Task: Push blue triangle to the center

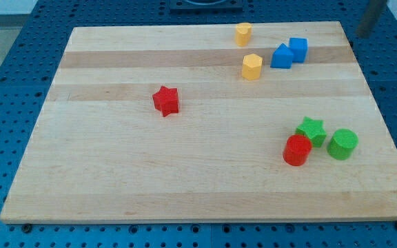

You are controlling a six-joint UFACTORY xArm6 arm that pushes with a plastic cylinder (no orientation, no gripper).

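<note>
Sitting near the desk's [116, 193] top right edge and touching a blue cube [298, 49], the blue triangle [281, 56] is looking light, rigid and slide-prone, best pushed on its right face, while my tip is showing at the picture's top right corner.
</note>
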